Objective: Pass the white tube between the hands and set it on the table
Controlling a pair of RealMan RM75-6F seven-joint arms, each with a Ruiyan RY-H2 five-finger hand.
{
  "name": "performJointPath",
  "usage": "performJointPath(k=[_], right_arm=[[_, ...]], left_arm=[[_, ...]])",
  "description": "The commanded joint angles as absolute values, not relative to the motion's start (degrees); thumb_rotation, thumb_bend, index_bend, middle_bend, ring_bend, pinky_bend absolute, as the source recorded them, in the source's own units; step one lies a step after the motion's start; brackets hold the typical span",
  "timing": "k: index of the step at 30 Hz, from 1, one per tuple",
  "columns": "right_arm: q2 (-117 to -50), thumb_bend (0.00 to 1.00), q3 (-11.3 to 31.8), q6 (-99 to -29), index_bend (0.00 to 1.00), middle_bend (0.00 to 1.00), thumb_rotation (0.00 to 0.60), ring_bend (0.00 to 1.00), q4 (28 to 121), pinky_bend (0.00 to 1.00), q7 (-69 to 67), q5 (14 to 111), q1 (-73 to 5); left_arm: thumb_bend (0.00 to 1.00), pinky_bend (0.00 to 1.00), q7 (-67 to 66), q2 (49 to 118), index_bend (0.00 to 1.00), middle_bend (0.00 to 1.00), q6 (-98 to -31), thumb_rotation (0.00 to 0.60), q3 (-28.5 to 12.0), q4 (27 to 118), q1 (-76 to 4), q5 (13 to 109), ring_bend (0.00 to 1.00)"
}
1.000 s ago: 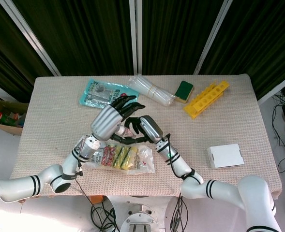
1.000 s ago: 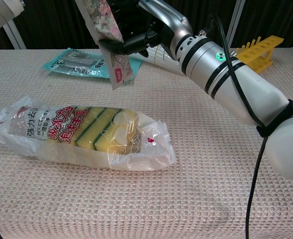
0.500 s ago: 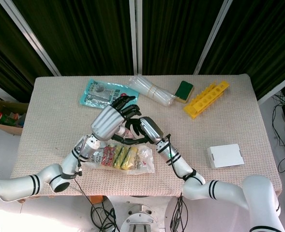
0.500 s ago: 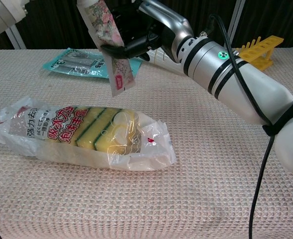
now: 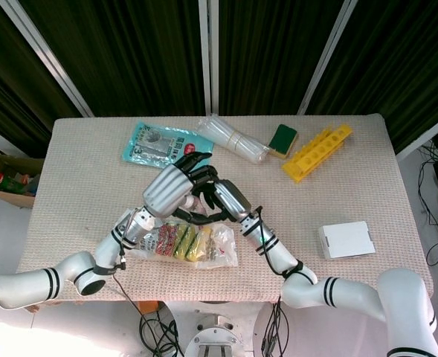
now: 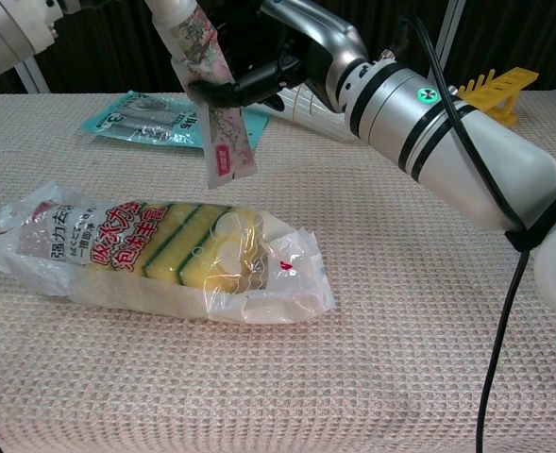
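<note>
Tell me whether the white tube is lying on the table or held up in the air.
In the air. The white tube hangs upright, crimped end down, above the sponge pack, with the right hand gripping it.

Both arms are glossy white, rounded tubes ringed with black bands at the joints. The left hand [image 5: 175, 190] has a silver-grey ribbed back and black fingers [image 5: 196, 158]. The right hand [image 5: 222, 195] has a smooth silver shell over the back, also with black fingers. The right forearm [image 6: 457, 160] carries 2 black bands beside a small green round marking [image 6: 426, 93]. A thin black cable [image 6: 497, 311] runs along that forearm and hangs down at the right.
</note>
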State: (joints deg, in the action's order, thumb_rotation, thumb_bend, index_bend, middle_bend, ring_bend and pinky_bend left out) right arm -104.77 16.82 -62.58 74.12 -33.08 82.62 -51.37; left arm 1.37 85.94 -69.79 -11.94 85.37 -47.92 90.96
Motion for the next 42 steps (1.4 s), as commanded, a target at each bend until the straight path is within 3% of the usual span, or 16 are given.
performJointPath(k=[1, 6, 14, 21, 23, 25, 26, 27, 28, 29, 30, 36, 42], right_arm=[[-104.72, 0.48, 16.71, -62.63, 1.0, 0.87, 0.6, 0.78, 74.37, 0.91, -32.87, 82.75, -51.32], [-104.67, 0.48, 15.8, -62.81, 1.0, 0.87, 0.6, 0.78, 73.44, 0.91, -31.95, 82.96, -50.75], [-101.1, 0.48, 13.05, -64.62, 1.0, 0.87, 0.6, 0.78, 68.9, 0.91, -29.98, 83.91, -47.48], [-92.45, 0.47, 11.48, -60.0, 1.0, 0.87, 0.6, 0.78, 69.25, 0.91, -21.22, 81.33, -45.69], [-89.57, 0.42, 11.29, -57.39, 0.99, 0.86, 0.6, 0.75, 71.32, 0.86, -17.96, 79.45, -45.46], [-86.61, 0.32, 10.82, -53.52, 0.87, 0.77, 0.6, 0.61, 73.74, 0.69, -14.5, 77.07, -45.61], [-85.36, 0.25, 10.53, -51.59, 0.7, 0.61, 0.6, 0.43, 74.72, 0.51, -12.92, 75.93, -45.8], [-84.26, 0.16, 10.29, -49.88, 0.47, 0.39, 0.6, 0.23, 75.5, 0.3, -11.08, 74.71, -46.0], [-83.18, 0.09, 10.22, -48.15, 0.28, 0.22, 0.6, 0.1, 76.22, 0.15, -8.27, 72.54, -46.14], [-82.82, 0.03, 10.48, -47.85, 0.11, 0.07, 0.6, 0.01, 76.7, 0.03, -6.31, 70.92, -46.1], [-82.8, 0.0, 10.87, -48.39, 0.01, 0.0, 0.6, 0.0, 77.21, 0.0, -5.17, 69.85, -45.87], [-82.25, 0.0, 12.22, -55.79, 0.0, 0.0, 0.6, 0.0, 79.17, 0.0, -5.43, 69.74, -42.17], [-76.44, 0.0, 10.65, -64.12, 0.0, 0.0, 0.6, 0.0, 84.55, 0.0, -6.94, 72.56, -35.39]], left_arm=[[0.0, 0.18, 1.55, 86.02, 0.36, 0.32, -69.82, 0.0, -12.03, 85.17, -47.93, 90.75, 0.14], [0.0, 0.18, 3.45, 86.45, 0.33, 0.31, -72.5, 0.0, -13.52, 84.88, -47.22, 90.03, 0.14], [0.0, 0.18, 12.2, 82.46, 0.19, 0.25, -78.48, 0.0, -20.03, 86.94, -41.36, 80.12, 0.14], [0.0, 0.18, 13.92, 76.28, 0.19, 0.25, -79.32, 0.0, -17.99, 87.23, -34.3, 75.98, 0.14], [0.0, 0.18, 14.41, 74.52, 0.19, 0.24, -78.32, 0.0, -16.66, 87.6, -32.46, 74.94, 0.14], [0.0, 0.18, 14.83, 73.09, 0.19, 0.24, -77.27, 0.0, -15.33, 87.83, -30.87, 74.16, 0.13], [0.0, 0.18, 15.13, 72.61, 0.19, 0.24, -76.91, 0.0, -14.86, 87.93, -30.27, 73.89, 0.13], [0.0, 0.18, 15.56, 72.22, 0.19, 0.24, -76.63, 0.0, -14.48, 88.0, -29.71, 73.69, 0.13], [0.0, 0.18, 16.28, 71.83, 0.19, 0.24, -76.41, 0.0, -14.1, 88.07, -29.03, 73.51, 0.13], [0.0, 0.18, 16.83, 71.62, 0.19, 0.24, -76.34, 0.0, -13.87, 88.08, -28.58, 73.5, 0.13], [0.0, 0.18, 17.32, 71.44, 0.19, 0.24, -76.33, 0.0, -13.67, 88.06, -28.19, 73.6, 0.13], [0.0, 0.18, 17.73, 69.97, 0.19, 0.24, -77.06, 0.0, -12.28, 88.44, -26.05, 75.32, 0.13], [0.0, 0.18, 15.82, 67.69, 0.19, 0.23, -78.24, 0.0, -9.88, 90.2, -23.56, 77.95, 0.13]])
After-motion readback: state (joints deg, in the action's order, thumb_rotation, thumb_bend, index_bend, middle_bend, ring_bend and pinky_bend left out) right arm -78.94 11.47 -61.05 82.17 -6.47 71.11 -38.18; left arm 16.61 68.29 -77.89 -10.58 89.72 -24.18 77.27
